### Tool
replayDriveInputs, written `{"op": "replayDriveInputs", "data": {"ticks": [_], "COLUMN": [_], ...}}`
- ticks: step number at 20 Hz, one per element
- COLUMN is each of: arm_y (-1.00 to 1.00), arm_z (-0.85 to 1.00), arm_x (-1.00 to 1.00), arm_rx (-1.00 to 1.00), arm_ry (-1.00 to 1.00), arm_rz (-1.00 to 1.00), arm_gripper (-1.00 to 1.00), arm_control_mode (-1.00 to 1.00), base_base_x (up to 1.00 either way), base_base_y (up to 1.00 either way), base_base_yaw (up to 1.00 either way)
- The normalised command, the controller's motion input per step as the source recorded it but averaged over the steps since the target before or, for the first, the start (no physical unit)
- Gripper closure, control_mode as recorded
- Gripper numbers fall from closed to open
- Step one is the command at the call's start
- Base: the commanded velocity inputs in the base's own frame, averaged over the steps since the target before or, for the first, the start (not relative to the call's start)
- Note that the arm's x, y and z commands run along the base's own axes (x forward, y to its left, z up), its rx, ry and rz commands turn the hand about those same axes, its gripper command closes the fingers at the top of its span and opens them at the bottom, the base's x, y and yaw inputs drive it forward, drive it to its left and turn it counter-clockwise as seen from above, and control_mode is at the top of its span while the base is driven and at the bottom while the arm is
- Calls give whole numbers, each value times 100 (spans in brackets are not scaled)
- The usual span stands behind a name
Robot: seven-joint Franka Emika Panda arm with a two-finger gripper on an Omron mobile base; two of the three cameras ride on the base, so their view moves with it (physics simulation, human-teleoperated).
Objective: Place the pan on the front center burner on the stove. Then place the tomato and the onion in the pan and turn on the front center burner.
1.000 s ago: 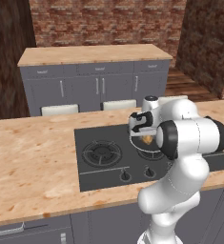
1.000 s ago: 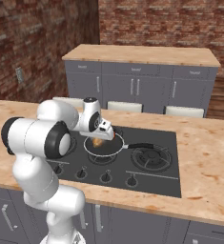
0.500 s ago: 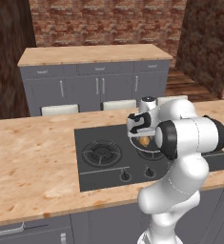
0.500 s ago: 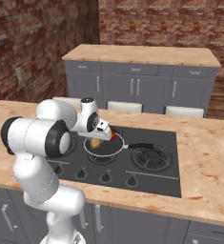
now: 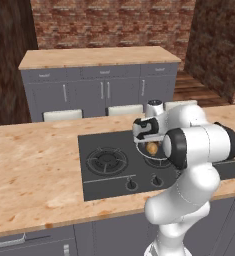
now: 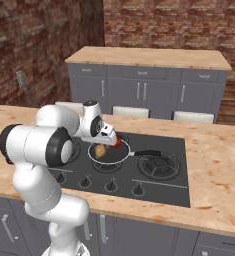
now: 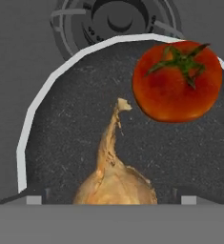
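Pan (image 6: 109, 152) is seated on the front center burner of the stove (image 6: 174, 172), mid-frame in the right base view, handle pointing right toward the larger burner (image 6: 156, 166). Onion (image 7: 114, 183) lies in the pan at bottom centre of the hand view, tip pointing up-frame; tomato (image 7: 177, 81) sits upper right in the same view, also inside the rim, apart from the onion.

Hand (image 6: 109, 141) is parked just over the pan, jaws spread wide on either side of the onion, nothing grasped. Whether the tips touch the onion cannot be told.

Step in hand, as judged: onion drop-off is done, so both placements look complete. Only the burner ignition is left.

Next move calls for:
- hand to be lifted straight up, clear of the pan rim and handle
- hand to be brought down-frame to the knob row (image 6: 110, 186) along the stove's near edge
- correct knob to be picked; which one maps to the front center burner cannot be read from these views
- knob to be pinched and turned

Risk: pan could be nudged off the burner during the retreat.
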Motion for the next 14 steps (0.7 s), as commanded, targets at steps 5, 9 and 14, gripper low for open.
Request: {"op": "replayDriveInputs", "data": {"ticks": [5,9,14], "arm_y": [0,11,20], "arm_z": [69,34,11], "arm_x": [-38,-58,-68], "arm_rx": [0,0,0], "arm_ry": [-8,-5,-1], "arm_rz": [0,0,0], "arm_gripper": [-100,-100,-100], "arm_control_mode": [-100,-100,-100], "base_base_x": [0,0,0], "base_base_y": [0,0,0], "base_base_yaw": [0,0,0]}}
